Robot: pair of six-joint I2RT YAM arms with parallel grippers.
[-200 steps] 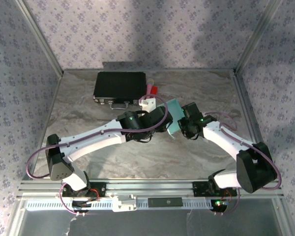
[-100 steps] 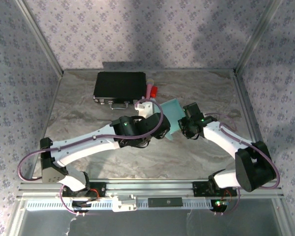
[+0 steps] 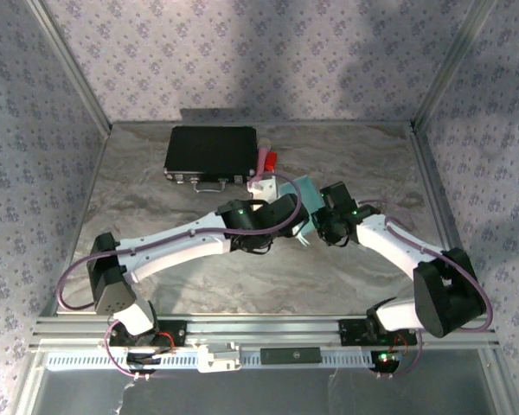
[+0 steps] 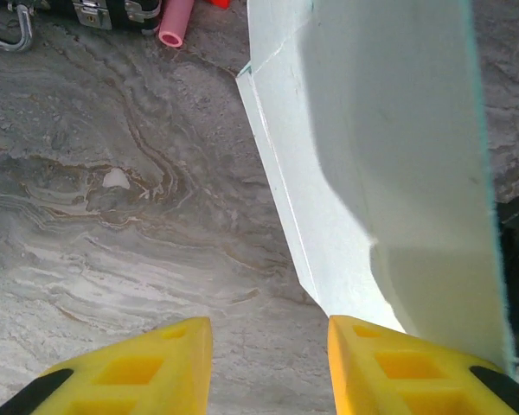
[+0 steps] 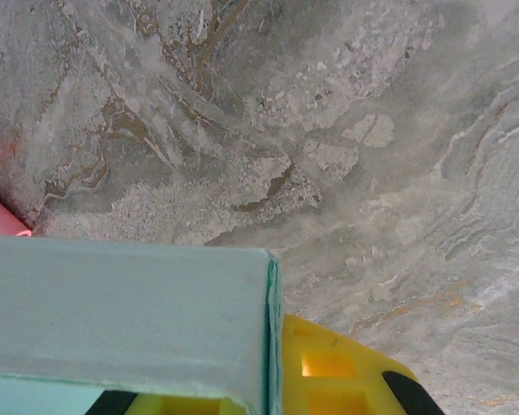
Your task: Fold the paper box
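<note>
The right hand (image 3: 327, 221) is clamping the paper box (image 4: 381, 156) above the worktop (image 3: 372, 156), seemingly so the left hand (image 4: 268, 350), jaws apart, can reach its flap.

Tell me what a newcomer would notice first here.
The pale blue paper box stands out at the middle of the marble table, clamped in the right gripper. The left gripper is open right beside its flap, yellow fingers apart. Behind them, a black case lies near the far edge.
</note>
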